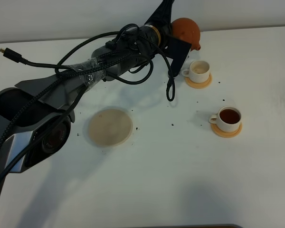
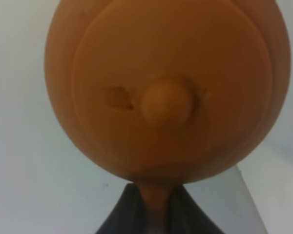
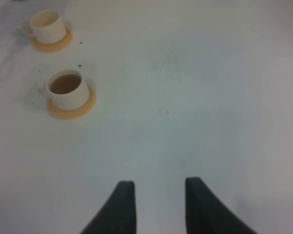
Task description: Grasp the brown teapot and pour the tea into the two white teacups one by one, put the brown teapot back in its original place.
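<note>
— Nearest first?
— Pale beige coaster (image 1: 110,127), bare, on the white table (image 1: 180,190); further back and right, near teacup (image 1: 218,124) on an orange saucer (image 1: 226,132), filled with dark tea (image 1: 230,115).
— And beyond?
— Far teacup (image 1: 199,72) on a matching saucer (image 1: 198,85), pale inside; just behind, brown teapot (image 1: 186,29) aloft, clamped by its handle in the left gripper (image 2: 155,200); right gripper (image 3: 158,204) well apart from both cups, jaws parted over plain table.
</note>
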Tool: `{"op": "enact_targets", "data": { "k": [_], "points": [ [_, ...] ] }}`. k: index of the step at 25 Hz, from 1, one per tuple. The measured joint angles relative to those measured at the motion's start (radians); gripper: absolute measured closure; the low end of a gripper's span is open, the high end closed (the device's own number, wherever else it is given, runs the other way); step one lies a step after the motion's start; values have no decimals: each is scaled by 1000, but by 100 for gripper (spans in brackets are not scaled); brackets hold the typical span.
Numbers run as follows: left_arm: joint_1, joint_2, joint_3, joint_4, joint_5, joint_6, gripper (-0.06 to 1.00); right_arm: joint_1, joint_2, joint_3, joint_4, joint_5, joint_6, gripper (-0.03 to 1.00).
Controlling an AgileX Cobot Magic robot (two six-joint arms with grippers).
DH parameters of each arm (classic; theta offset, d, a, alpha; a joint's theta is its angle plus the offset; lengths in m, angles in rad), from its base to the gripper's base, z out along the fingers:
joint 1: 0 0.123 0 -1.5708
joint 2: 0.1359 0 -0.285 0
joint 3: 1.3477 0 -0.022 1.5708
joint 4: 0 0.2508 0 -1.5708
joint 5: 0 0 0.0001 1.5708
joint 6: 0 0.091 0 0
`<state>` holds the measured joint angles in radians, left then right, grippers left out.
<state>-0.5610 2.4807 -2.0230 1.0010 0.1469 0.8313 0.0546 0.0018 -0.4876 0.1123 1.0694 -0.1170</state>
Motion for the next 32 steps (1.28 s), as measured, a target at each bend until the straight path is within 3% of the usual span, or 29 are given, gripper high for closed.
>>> {"op": "enact_targets", "data": {
  "k": [18,32],
  "points": [
    [-7,37,-6,2,-64,140,83,0,0,0,0,0,0,73],
    [-10,37,-6,77,-112,203,83,0,0,0,0,0,0,73]
  ]
}}
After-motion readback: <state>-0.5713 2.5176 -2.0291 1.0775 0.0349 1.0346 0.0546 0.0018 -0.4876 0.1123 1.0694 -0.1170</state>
